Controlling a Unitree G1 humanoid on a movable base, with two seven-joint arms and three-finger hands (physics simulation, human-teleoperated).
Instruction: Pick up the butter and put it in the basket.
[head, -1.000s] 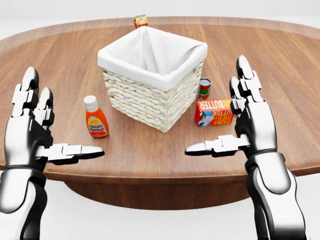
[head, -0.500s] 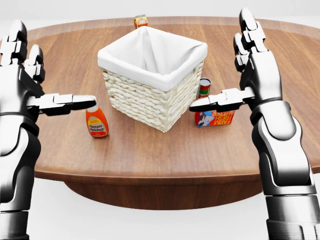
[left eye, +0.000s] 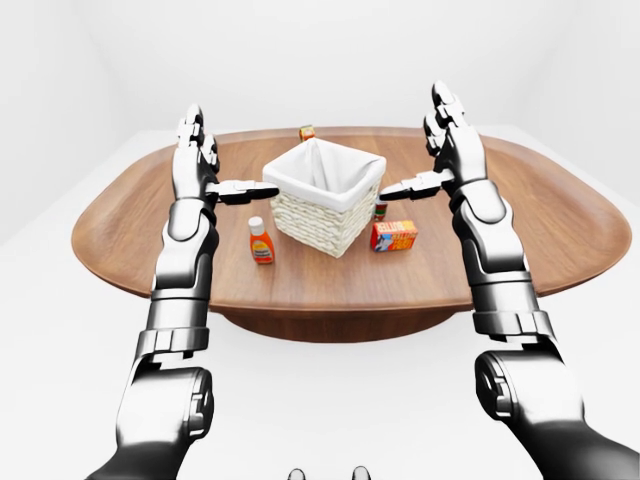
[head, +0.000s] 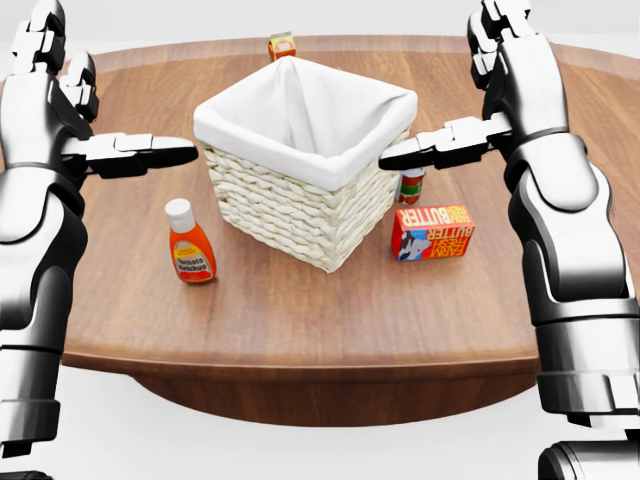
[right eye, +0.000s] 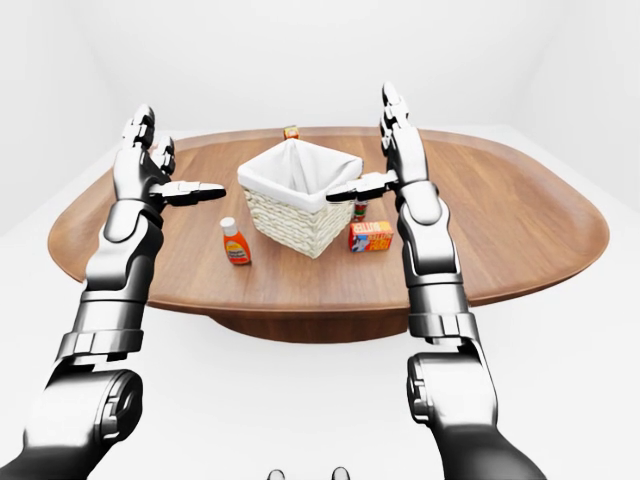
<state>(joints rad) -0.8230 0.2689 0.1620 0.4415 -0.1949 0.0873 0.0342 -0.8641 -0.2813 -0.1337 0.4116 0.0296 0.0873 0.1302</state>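
- The butter (head: 432, 232) lies on its side on the wooden surface (head: 300, 310), just beside the lower right corner of the basket (head: 300, 140) in the head view, untouched and not yet lifted.
- A small can (head: 412, 184) stands just above the butter in the head view, tucked near the basket's right wall; a reach coming down from above could likely knock it over or push it against the wicker.
- The butter box is close to the basket wall, so fingers closing on its left end may catch the weave and shove the basket rather than grip the box.
- The box looks flat and smooth-faced; a pinch across its narrow edges could let it twist or slip out on the way up.
- The basket's rim sits high and its white liner folds over the edge, so a low carry risks striking the rim and dropping the box outside.
- The ketchup bottle (head: 190, 243) stands left of the basket, well apart from the butter, and seems out of harm's way.
- The right hand (head: 470, 95) hangs above the butter, fingers spread wide, thumb pointing toward the basket, holding and touching nothing.
- The left hand (head: 85, 110) is likewise spread open, raised left of the basket, gripping nothing.
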